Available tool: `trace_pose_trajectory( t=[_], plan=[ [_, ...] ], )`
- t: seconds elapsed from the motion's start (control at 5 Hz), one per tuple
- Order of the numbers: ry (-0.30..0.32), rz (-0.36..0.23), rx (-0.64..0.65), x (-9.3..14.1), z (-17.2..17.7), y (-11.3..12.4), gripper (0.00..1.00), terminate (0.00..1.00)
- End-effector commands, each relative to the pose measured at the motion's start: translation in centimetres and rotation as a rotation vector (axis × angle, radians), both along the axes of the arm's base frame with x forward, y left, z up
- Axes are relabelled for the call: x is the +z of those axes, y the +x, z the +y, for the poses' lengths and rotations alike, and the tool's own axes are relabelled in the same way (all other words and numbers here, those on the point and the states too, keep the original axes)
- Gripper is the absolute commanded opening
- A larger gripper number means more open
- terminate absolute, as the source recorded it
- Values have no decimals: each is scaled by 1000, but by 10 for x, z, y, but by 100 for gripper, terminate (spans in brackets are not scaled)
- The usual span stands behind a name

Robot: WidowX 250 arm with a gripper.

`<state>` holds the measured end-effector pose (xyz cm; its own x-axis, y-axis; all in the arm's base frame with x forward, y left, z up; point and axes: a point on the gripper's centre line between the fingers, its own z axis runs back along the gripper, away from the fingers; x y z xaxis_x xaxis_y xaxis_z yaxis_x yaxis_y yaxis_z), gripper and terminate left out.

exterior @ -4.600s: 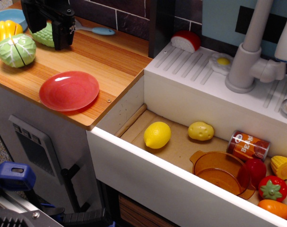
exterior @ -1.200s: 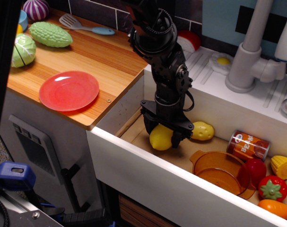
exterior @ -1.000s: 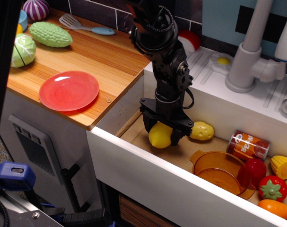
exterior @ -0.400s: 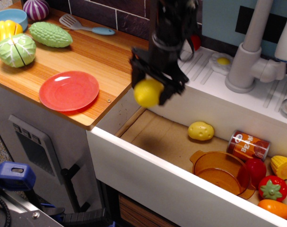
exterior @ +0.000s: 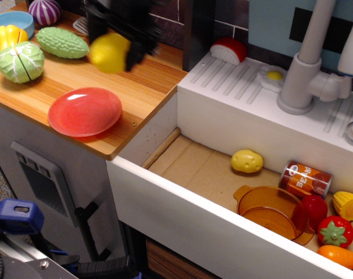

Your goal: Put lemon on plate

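My gripper (exterior: 111, 51), black and blurred by motion, is shut on the bright yellow lemon (exterior: 109, 53) and holds it in the air over the wooden counter. The lemon is above and a little behind the red-pink plate (exterior: 85, 111), which lies bare near the counter's front edge. The arm reaches in from the top of the frame and its upper part is cut off.
A cut cabbage (exterior: 20, 61), a green gourd (exterior: 62, 42), a purple onion (exterior: 45, 10) and a blue dish (exterior: 7, 21) with a yellow pepper (exterior: 7, 36) stand at the counter's back left. The sink holds a yellow potato (exterior: 247, 161), orange pot (exterior: 272, 211), can (exterior: 306, 179), tomato, corn and carrot.
The gripper closed on the lemon in the sink, lifted it out and carried it up and left over the counter, to above the plate's far side.
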<state>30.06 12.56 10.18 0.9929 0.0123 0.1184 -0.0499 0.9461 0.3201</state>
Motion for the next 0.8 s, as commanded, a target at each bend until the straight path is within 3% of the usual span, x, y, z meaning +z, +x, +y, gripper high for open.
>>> trace_pose_trajectory(
  t=[0.0, 0.4, 0.6],
  plan=[
    [-4, -116, -13, -3, 31, -1, 0, 0],
    [-80, -141, -6, -41, 22, -10, 0, 0],
    [-90, -163, -30, -54, 16, -12, 100, 100]
  ],
)
